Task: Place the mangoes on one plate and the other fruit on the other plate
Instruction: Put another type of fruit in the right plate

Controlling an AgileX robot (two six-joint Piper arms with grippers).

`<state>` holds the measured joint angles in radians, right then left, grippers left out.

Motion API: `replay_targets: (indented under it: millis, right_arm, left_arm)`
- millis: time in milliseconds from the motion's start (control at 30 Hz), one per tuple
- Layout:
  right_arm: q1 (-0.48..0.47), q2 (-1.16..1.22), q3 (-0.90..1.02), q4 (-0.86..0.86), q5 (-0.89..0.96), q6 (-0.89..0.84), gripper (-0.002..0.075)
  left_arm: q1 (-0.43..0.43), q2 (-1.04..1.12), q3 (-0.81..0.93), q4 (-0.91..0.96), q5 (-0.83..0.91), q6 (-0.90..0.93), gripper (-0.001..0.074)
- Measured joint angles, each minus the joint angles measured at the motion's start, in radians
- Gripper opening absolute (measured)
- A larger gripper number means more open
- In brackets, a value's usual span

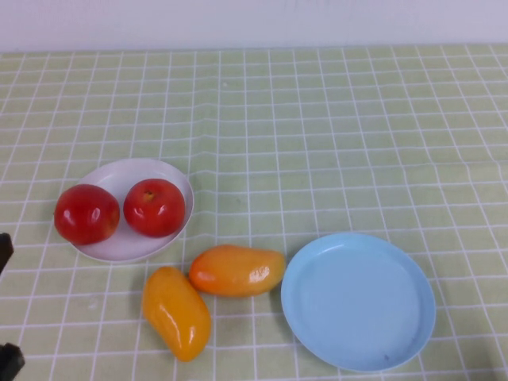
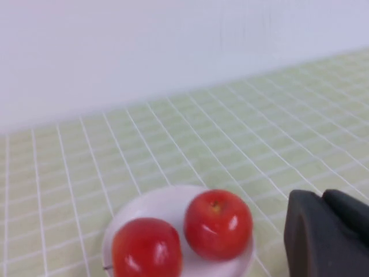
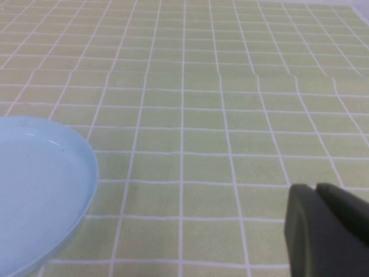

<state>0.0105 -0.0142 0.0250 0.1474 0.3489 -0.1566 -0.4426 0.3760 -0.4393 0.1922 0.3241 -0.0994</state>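
Note:
Two red fruits sit side by side on the white plate at the left; the left wrist view also has these fruits on the plate. Two orange-yellow mangoes lie on the cloth between the plates, touching each other. The light blue plate at the front right is empty, and its rim shows in the right wrist view. My left gripper is shut and empty, near the white plate. My right gripper is shut and empty, beside the blue plate.
A green cloth with a white grid covers the table, with a white wall behind it. Dark parts of the left arm show at the left edge of the high view.

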Motion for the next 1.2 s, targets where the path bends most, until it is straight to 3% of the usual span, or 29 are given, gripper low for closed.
replay_targets:
  millis: [167, 367, 600, 967, 1200]
  right_arm:
    - [0.0, 0.0, 0.0, 0.0, 0.0, 0.0, -0.0016]
    - [0.0, 0.0, 0.0, 0.0, 0.0, 0.0, -0.0016]
    - [0.0, 0.0, 0.0, 0.0, 0.0, 0.0, -0.0016]
    - [0.0, 0.0, 0.002, 0.0, 0.002, 0.0, -0.0016]
    - [0.0, 0.0, 0.002, 0.0, 0.002, 0.0, -0.0016]
  left_arm:
    - [0.189, -0.107, 0.188, -0.127, -0.193, 0.079, 0.0004]
    - [0.375, -0.276, 0.358, -0.149, -0.27, 0.086, 0.0004]
    - [0.394, -0.384, 0.462, -0.15, -0.256, 0.084, 0.0004]
    - [0.394, -0.386, 0.466, -0.13, 0.045, 0.086, 0.0004]
    - [0.394, -0.388, 0.466, -0.13, 0.051, 0.086, 0.0004]
